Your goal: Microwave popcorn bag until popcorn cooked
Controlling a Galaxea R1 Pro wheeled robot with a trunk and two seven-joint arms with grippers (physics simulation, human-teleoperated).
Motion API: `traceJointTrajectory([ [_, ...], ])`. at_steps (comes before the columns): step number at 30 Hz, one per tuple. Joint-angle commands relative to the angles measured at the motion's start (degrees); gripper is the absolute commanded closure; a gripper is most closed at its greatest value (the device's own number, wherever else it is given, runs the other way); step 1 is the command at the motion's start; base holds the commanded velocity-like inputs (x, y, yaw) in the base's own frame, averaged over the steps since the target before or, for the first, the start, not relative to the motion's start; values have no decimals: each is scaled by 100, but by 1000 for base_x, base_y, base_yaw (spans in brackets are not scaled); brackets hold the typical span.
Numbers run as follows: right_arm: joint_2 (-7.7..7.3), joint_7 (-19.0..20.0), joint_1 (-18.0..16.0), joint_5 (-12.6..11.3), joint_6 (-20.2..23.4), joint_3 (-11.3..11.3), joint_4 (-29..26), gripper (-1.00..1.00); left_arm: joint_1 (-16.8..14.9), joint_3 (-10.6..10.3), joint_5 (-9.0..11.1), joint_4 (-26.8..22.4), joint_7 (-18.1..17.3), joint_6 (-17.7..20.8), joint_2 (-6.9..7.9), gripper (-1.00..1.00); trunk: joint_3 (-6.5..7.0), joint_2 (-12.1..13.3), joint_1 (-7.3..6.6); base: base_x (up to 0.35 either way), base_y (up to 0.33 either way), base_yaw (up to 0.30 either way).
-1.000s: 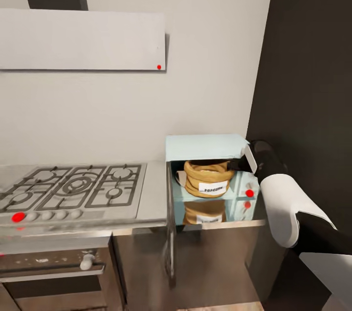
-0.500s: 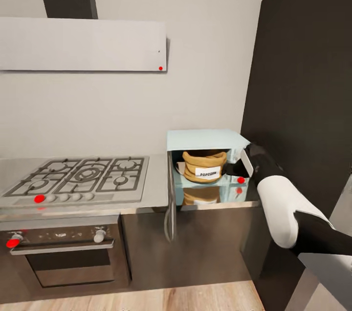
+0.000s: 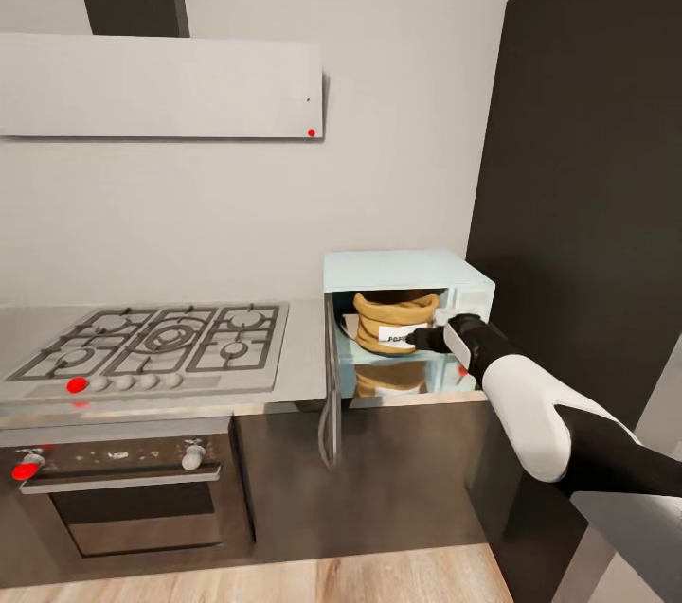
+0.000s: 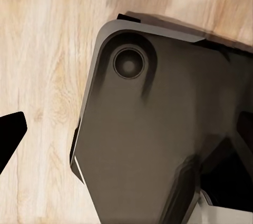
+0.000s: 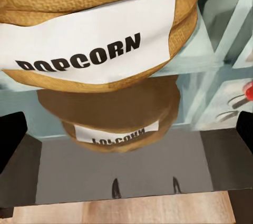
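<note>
the popcorn bag (image 3: 396, 323) sat inside the microwave (image 3: 407, 276), right of centre in the frame, its door (image 3: 332, 385) swung wide. the job, i judged, was to reach my right gripper (image 3: 423, 339) in toward the bag and grasp it. my right forearm reached up-left from the lower right corner; fingers spread, holding nothing. whether my left gripper (image 4: 10, 137) was released, i couldn't tell.
</note>
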Motion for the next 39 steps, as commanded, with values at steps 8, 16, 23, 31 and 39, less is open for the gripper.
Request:
traceJointTrajectory([
  [8,21,436,-3,58,-568,-42,188,-100,2,43,2,-8,0,-6,-1,-100,-7,-5,1,0,0,0],
  [16,88,448,-3,68,-1967,-38,792,-100,2,43,2,-6,0,-6,-1,-100,-7,-5,1,0,0,0],
  [23,277,352,103,66,-2953,-42,938,-100,2,43,2,-9,0,-6,-1,-100,-7,-5,1,0,0,0],
  [31,280,64,330,53,-3408,-48,1007,-100,2,43,0,-10,0,-6,-1,-100,-7,-5,1,0,0,0],
  [39,278,59,339,35,-3571,-51,1009,-100,2,34,2,-10,0,1,-1,-100,-7,-5,1,154,0,0],
])
